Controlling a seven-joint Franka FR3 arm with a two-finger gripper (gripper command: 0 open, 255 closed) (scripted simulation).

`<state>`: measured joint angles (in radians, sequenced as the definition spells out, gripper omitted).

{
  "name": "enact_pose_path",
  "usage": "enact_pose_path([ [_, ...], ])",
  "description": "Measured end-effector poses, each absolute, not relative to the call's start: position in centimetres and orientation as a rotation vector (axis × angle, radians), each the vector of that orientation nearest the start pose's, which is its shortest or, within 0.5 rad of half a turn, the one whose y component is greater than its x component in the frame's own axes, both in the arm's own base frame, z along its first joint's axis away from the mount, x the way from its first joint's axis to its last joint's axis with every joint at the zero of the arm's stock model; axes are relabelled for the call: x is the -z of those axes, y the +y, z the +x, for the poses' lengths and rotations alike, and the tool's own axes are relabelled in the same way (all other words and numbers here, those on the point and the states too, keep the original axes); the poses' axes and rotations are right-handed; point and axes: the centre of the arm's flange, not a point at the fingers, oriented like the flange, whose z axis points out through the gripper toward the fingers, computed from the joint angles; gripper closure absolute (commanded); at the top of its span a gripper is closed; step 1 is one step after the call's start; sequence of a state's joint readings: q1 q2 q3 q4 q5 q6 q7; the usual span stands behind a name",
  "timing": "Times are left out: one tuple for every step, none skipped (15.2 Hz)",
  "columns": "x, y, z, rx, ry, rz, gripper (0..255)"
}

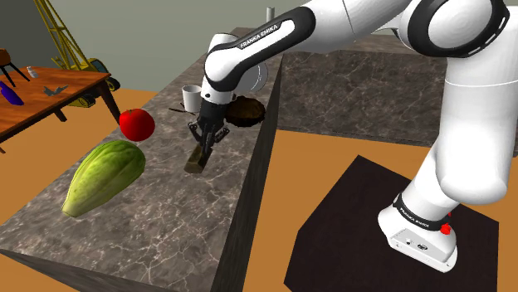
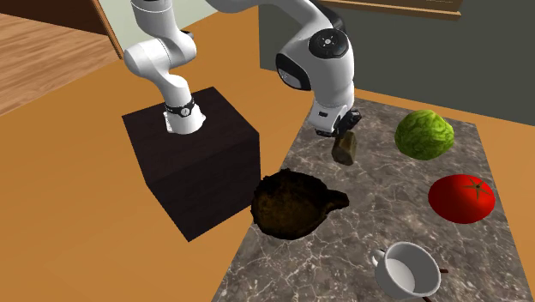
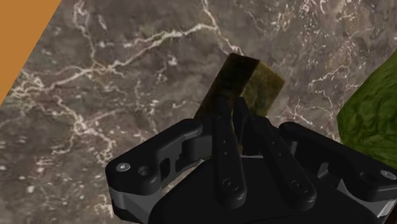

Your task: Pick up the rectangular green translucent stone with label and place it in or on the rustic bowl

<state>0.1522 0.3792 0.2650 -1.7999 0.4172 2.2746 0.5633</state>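
The gripper (image 2: 345, 131) is close to the olive stone (image 2: 345, 149). In the second exterior view, the bowl (image 2: 287, 204) lies at the stone's 7 o'clock.

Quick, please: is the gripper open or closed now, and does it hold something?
Gripper: jaws closed, not holding the dark green rectangular stone.

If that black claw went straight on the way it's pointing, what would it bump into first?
The gripper, empty, with the greenish stone just beyond its fingertips, points down at the marble countertop; it would likely hit the stone first, though the gap is unclear.
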Motion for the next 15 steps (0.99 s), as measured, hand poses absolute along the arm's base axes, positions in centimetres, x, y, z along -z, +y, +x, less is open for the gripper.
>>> enact_pose_path([
  [-35.8,26.2,60.0,-0.156,0.573,-2.652,255],
  [-35.7,26.2,60.0,-0.155,0.573,-2.652,255],
  [-35.8,26.2,60.0,-0.153,0.573,-2.651,255],
  [-35.8,26.1,60.0,-0.155,0.573,-2.652,255],
  [-35.9,26.1,60.0,-0.159,0.575,-2.653,255],
  [-35.9,26.1,60.0,-0.158,0.575,-2.653,0],
  [-35.9,26.1,60.0,-0.159,0.575,-2.653,0],
  [-35.7,26.0,59.5,-0.117,0.612,-2.654,0],
  [-35.8,25.6,59.2,-0.021,0.679,-2.644,0],
  [-35.7,25.3,58.7,0.082,0.747,-2.626,0],
  [-35.7,25.1,58.4,0.142,0.783,-2.609,0],
  [-35.5,25.1,58.4,0.173,0.801,-2.599,0],
  [-35.2,25.2,58.4,0.188,0.810,-2.593,0],
  [-34.8,25.4,58.4,0.196,0.814,-2.590,0],
  [-34.2,25.5,58.6,0.200,0.816,-2.589,0],
])
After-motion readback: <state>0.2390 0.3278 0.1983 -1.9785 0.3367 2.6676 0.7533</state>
